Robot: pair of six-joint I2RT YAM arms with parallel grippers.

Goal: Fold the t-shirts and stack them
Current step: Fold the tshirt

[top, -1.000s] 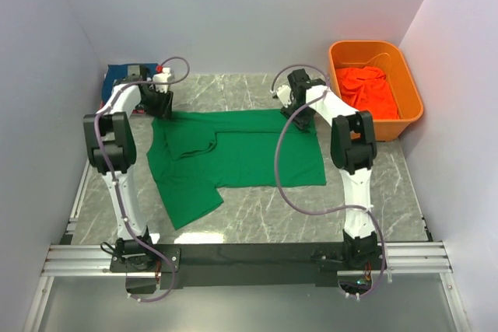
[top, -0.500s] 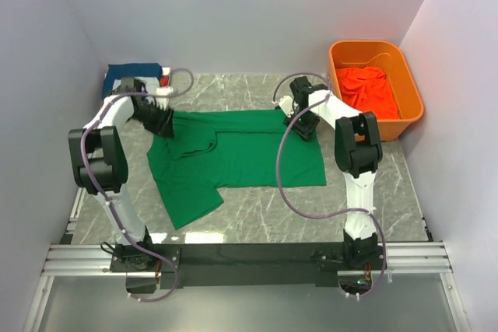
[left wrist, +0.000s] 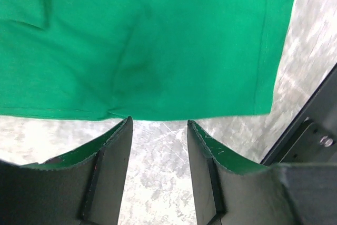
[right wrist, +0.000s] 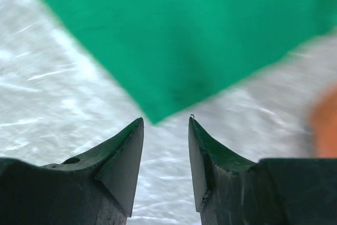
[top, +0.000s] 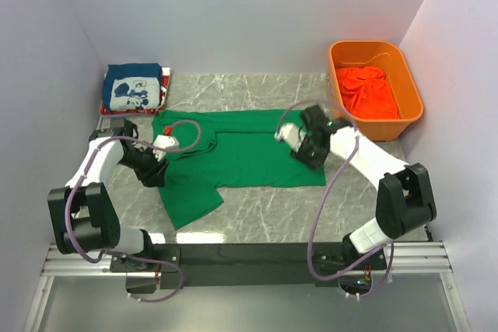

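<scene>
A bright green t-shirt point(top: 241, 153) lies spread out on the marble table. My left gripper point(top: 153, 174) is open and empty at the shirt's left edge; in the left wrist view the gripper point(left wrist: 158, 122) hangs over bare marble just short of the green cloth point(left wrist: 147, 40). My right gripper point(top: 311, 153) is open and empty near the shirt's right side; in the right wrist view the gripper point(right wrist: 166, 120) faces a corner of the green cloth point(right wrist: 179, 35). A folded dark blue t-shirt point(top: 134, 89) with white print lies on a red one point(top: 166, 80) at the back left. An orange-red t-shirt point(top: 366, 91) lies in the bin.
The rigid orange bin point(top: 373, 44) stands at the back right against the wall. White walls close in the left, back and right sides. A black rail point(top: 249, 254) runs along the near edge by the arm bases.
Both arms have drawn back from the shirt's far edge toward the near side. The left arm swung left and down, uncovering the blue shirt. The green shirt stays in place.
</scene>
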